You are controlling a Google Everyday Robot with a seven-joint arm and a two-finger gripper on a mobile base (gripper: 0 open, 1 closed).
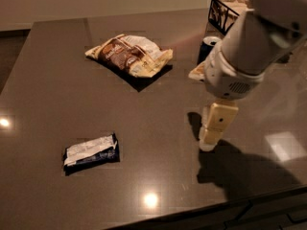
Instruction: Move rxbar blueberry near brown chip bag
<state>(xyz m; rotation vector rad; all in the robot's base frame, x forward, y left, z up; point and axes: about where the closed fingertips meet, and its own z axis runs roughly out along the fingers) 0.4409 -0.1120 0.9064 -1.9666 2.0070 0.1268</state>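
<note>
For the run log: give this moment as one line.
rxbar blueberry: on table, untouched | gripper: low over table, right of bar | brown chip bag: far side, apart

Arm is running off the top-right edge, covering most of the soda can and part of the wire basket. Pincer is hanging low over the bench, right of centre. Print on the rxbar blueberry is showing too small to read.

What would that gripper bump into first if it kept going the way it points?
The gripper points almost straight down, so it would probably meet the dark tabletop right beneath it first. The rxbar blueberry lies well off to the side. The gripper's height above the surface is unclear.
</note>
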